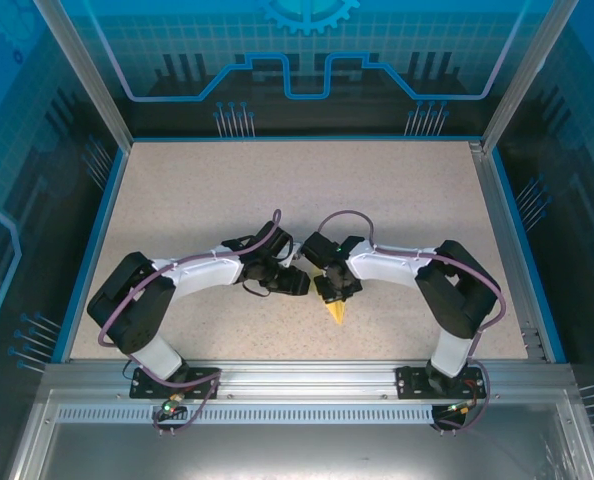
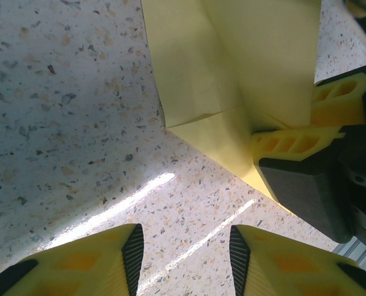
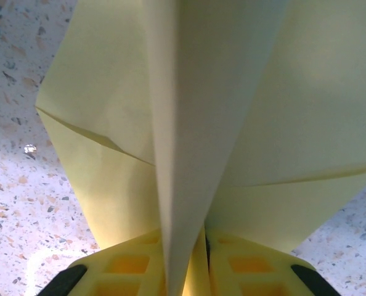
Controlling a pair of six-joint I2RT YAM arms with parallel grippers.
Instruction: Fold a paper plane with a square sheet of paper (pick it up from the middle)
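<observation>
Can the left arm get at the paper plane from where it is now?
Probably yes. The left gripper is open and empty, with bare table between it and the paper plane; the right gripper pinches its fold from the far side.

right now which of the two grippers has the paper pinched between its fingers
The right gripper: its yellow fingers pinch a fold of the folded yellow paper. The left gripper hangs open and empty over the speckled tabletop.
</observation>
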